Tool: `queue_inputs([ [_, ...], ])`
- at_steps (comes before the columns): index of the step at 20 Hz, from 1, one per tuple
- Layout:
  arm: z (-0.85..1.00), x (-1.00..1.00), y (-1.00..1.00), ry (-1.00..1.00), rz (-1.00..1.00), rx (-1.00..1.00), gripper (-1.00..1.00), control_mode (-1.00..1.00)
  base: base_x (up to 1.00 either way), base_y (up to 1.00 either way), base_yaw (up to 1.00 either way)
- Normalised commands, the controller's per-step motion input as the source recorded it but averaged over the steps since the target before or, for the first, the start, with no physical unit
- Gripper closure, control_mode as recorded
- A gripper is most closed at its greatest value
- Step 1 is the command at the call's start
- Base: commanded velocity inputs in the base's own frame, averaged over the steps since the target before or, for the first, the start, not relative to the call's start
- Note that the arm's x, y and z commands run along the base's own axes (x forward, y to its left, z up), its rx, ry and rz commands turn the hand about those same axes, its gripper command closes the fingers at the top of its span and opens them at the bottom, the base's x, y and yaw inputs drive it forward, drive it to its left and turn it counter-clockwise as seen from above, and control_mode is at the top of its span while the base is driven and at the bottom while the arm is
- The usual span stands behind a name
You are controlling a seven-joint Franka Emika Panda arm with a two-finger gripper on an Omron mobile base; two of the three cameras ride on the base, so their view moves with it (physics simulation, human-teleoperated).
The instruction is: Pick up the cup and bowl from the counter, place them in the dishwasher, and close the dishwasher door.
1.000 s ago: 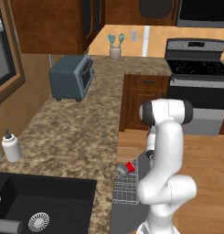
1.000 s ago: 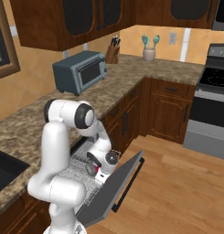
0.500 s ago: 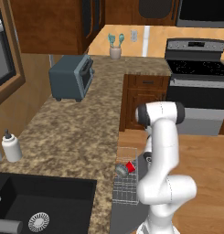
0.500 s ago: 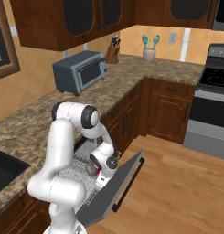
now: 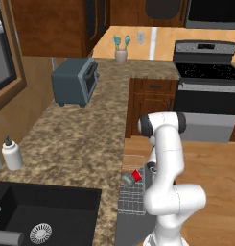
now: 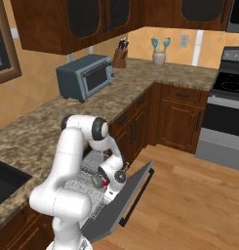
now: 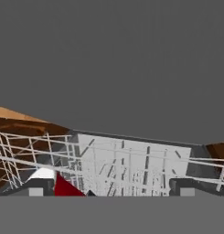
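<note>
Cup (image 5: 136,175) lies tipped in the rack (image 5: 131,199) — seemingly beside the bowl (image 5: 127,179) — hand (image 7: 109,189) released.

From my left base camera, the white arm (image 5: 168,158) covers part of the dishwasher's open door and the hand itself, leaving me just a red sliver of the cup (image 5: 136,175) and a small grey bowl (image 5: 127,179) too tiny to read in detail. From the right base camera, the arm's wrist hides most of the cup (image 6: 105,183) and part of the bowl (image 6: 97,181), and the dishwasher door (image 6: 122,199) lies to the right of the arm's base. Through the hand camera, the cup (image 7: 64,186) is cut off at the bottom and the hand (image 7: 110,191) shows me only two dark fingertips (image 7: 36,186), set wide apart.
</note>
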Motion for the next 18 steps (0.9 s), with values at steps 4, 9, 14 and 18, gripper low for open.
queue_inputs([
  [4, -0.45, 0.35, 0.0, 0.0, 0.0, 0.0, -1.0, -1.0, 0.0, 0.0, 0.0],
  [9, -0.46, 0.37, 0.0, 0.0, 0.0, 0.0, -1.0, -1.0, 0.0, 0.0, 0.0],
  [14, -0.45, 0.37, 0.01, 0.0, 0.0, 0.0, -1.0, -1.0, 0.0, 0.0, 0.0],
  [18, -0.41, 0.35, 0.16, 0.0, 0.0, 0.0, -1.0, -1.0, 0.0, 0.0, 0.0],
])
